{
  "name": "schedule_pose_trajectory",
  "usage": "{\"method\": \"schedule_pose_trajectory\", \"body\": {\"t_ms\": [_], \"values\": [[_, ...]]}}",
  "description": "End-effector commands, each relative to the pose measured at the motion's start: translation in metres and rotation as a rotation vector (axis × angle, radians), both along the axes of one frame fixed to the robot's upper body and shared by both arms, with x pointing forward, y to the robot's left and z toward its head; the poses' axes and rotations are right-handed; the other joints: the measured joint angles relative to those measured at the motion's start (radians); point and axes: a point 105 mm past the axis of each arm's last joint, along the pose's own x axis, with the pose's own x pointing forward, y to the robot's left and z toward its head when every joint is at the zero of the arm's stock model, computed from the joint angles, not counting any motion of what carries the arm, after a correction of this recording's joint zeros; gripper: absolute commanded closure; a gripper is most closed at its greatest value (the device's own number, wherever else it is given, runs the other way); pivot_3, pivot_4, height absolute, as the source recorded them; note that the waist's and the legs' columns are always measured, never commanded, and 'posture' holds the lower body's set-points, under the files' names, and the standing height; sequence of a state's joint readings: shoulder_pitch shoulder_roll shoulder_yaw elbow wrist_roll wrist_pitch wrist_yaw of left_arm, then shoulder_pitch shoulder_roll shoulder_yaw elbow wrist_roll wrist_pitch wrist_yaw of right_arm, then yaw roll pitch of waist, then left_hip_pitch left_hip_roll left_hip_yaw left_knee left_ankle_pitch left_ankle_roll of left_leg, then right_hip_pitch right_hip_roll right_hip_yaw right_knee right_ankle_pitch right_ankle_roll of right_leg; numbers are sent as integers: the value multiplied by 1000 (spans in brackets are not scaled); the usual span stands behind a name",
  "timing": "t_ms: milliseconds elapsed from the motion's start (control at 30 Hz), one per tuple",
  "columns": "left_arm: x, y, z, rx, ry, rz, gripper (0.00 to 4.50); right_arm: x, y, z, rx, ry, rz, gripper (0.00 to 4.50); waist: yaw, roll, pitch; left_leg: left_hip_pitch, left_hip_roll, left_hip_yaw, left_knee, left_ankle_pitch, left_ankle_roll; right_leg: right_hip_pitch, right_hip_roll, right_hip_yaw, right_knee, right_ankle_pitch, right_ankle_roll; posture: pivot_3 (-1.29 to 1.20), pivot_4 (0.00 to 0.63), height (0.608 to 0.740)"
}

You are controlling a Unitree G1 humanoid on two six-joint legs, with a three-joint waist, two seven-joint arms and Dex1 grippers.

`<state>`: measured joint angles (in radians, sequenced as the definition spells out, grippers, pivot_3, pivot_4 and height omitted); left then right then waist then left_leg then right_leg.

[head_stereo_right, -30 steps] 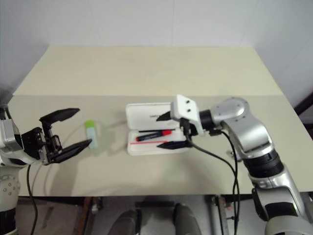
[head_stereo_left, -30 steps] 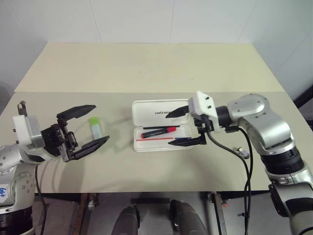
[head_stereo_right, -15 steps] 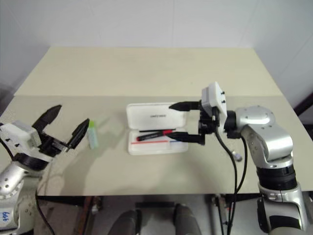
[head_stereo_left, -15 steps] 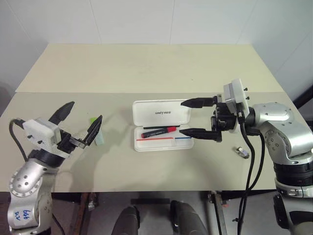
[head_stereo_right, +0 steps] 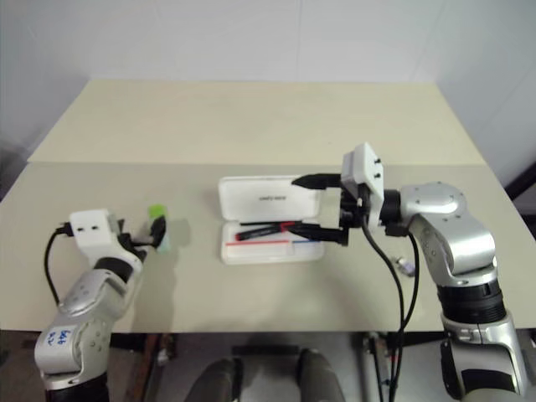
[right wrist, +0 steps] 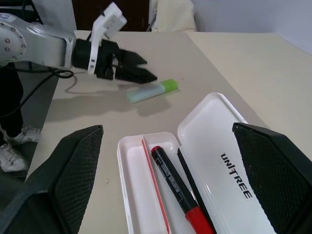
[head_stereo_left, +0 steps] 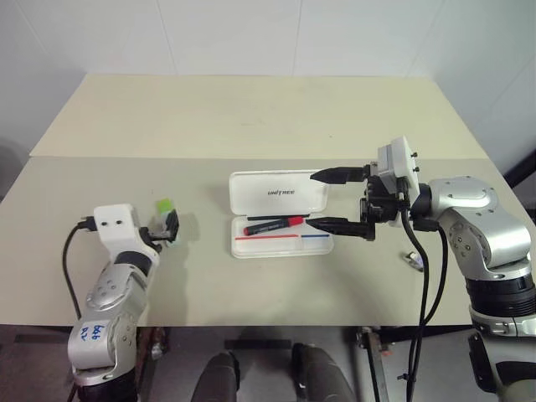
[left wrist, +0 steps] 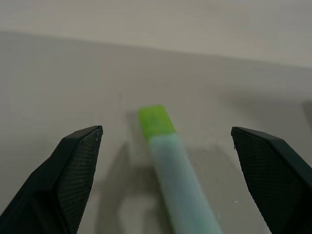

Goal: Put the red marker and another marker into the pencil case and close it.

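We see our left gripper (left wrist: 165,146) low at frame left, jaws wide around the pale green-capped highlighter (left wrist: 175,170); our right gripper (head_stereo_left: 335,199) gapes beside the open pencil case (head_stereo_left: 280,213).

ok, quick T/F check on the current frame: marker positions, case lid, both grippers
1. The red marker lies inside the pencil case. True.
2. The case lid is shut. False: it lies open, lettering facing up.
3. The left gripper holds the green-capped marker. False: its fingers are spread either side of the marker, which lies on the table.
4. The right gripper is open, at the case's right end. True.
5. The green-capped marker is already in the case. False: it is on the table, left of the case.
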<state>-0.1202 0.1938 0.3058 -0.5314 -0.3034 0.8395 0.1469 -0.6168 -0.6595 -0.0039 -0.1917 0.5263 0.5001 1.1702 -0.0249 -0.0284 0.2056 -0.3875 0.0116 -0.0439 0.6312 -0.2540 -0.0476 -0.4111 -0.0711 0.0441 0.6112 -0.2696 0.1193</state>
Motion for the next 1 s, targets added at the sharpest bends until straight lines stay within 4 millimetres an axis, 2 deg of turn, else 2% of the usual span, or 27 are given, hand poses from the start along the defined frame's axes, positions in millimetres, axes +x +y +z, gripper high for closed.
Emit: {"method": "schedule_pose_trajectory", "body": {"t_ms": [33, 200, 467, 500, 533, 633, 800, 833, 1000], "values": [[3, -2, -10, -1, 99, 45, 0, -4, 1, 5, -5, -42, -1, 13, 0, 0, 0, 0, 0, 0, 0, 0, 0, 0, 0, 0, 0, 0, 0, 0, 150, 740], [7, -7, -13, -7, 165, 56, 0, -4, 1, 5, -3, -43, -9, 13, 0, 0, 0, 0, 0, -1, 0, 0, 0, 0, 0, 0, 0, 0, 0, 0, 150, 740], [0, -4, -36, 103, 459, 93, 0, -5, 1, 4, 0, -44, -17, 13, -2, 0, 0, 1, -1, -1, 0, 0, -1, 1, 0, 0, 0, 0, 0, 0, 150, 740], [-1, -5, -39, 98, 480, 92, 427, -5, 1, 3, 0, -44, -18, 0, -2, 0, 0, 2, -1, 0, 0, 0, -1, 1, 0, 0, 0, 0, 0, 0, 150, 740], [-1, -6, -40, 94, 489, 87, 610, -5, 1, 3, 0, -44, -18, 0, -3, 0, 0, 2, -1, 0, 0, 0, -1, 1, 0, 0, 0, 0, 0, 0, 150, 740], [1, -8, -36, 68, 478, 97, 1542, -5, 0, 4, 0, -46, -23, 0, -4, 0, 0, 2, 0, 0, -1, 0, -1, 1, 0, 0, 0, 0, 0, 0, 150, 740], [3, 0, -32, 63, 459, 141, 3218, -2, 0, 4, -1, -52, -28, 0, -7, 0, 0, 2, 0, 0, -1, 0, -2, 1, 1, 1, 0, 0, 0, 0, 150, 740], [3, 1, -32, 64, 458, 146, 3441, -2, 0, 4, -1, -53, -29, 0, -7, 0, 0, 3, 1, 0, -1, 0, -2, 1, 2, 1, 0, 0, 0, 0, 150, 740], [4, 8, -30, 61, 445, 177, 3440, 0, 0, 4, -2, -57, -32, 0, -10, 0, 0, 4, 2, 1, -1, 0, -2, 1, 3, 2, 0, 0, -1, 0, 150, 740]]}}
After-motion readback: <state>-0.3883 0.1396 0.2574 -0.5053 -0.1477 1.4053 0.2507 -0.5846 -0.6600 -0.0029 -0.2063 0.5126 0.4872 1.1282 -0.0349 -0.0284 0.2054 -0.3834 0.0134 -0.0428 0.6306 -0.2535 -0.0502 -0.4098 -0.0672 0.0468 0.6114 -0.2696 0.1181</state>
